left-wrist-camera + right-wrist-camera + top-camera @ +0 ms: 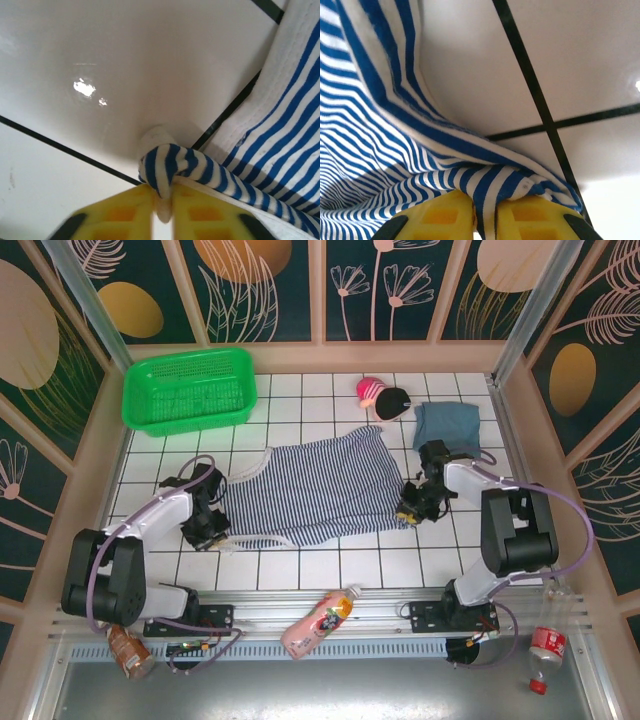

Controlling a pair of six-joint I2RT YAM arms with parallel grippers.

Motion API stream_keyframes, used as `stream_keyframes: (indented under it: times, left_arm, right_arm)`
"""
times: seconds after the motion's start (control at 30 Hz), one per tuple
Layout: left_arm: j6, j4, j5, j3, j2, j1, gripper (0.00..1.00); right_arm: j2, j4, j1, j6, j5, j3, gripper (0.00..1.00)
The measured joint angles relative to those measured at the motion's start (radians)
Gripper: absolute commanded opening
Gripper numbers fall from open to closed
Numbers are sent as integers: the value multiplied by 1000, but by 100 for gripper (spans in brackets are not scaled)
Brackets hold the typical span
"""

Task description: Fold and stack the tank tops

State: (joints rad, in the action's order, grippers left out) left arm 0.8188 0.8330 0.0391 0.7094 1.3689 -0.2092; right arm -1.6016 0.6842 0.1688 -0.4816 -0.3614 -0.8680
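Observation:
The striped tank top (pixel 315 490) lies spread flat across the middle of the tiled table. My left gripper (pixel 212 530) sits at its left end, near the strap. In the left wrist view the yellow fingers (pixel 120 215) pinch a bunched strap of the striped tank top (pixel 280 140), and the left gripper (pixel 162 210) is shut on it. My right gripper (pixel 408 508) is at the top's right hem. In the right wrist view this right gripper (pixel 485 220) is shut on a fold of the striped tank top (pixel 370 150). The blue-grey tank top (pixel 447 425) lies folded at the back right.
A green basket (pixel 190 390) stands at the back left. A pink-and-black toy (pixel 382 395) lies beside the blue-grey top. A pink bottle (pixel 320 622) rests on the front rail, another bottle (pixel 545 645) at the front right, and a bottle (pixel 128 650) at the front left.

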Motion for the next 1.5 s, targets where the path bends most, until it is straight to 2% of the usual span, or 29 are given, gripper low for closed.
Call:
stream_keyframes:
  times: [0.17,0.27,0.47,0.57,0.8,1.0,1.17,1.33,1.5]
  left_arm:
    - [-13,17,-31,31,6,0,45]
    - [-16,40,-45,82,-5,0,52]
    - [-8,108,-35,157,-76,-24,54]
    - [13,121,-16,219,-78,-114,56]
    - [113,-4,55,322,55,-431,56]
    - [224,-155,122,290,178,-588,56]
    - [275,-240,145,280,255,-657,56]
    - [294,-284,133,258,303,-668,53]
    - [296,-275,86,277,331,-668,39]
  right_arm:
    - [-18,-33,-3,0,1,-10,28]
    - [-19,-58,-8,-6,4,-17,31]
    - [-19,-83,-10,-26,3,-18,31]
    - [-19,-90,-11,-34,0,-18,31]
    - [-22,-109,-12,-52,-3,-20,31]
    - [-23,-111,-12,-53,-3,-20,31]
    - [-23,-112,-12,-52,-3,-20,31]
    - [-23,-112,-12,-52,-3,-20,31]
    - [-23,-112,-12,-51,-3,-19,31]
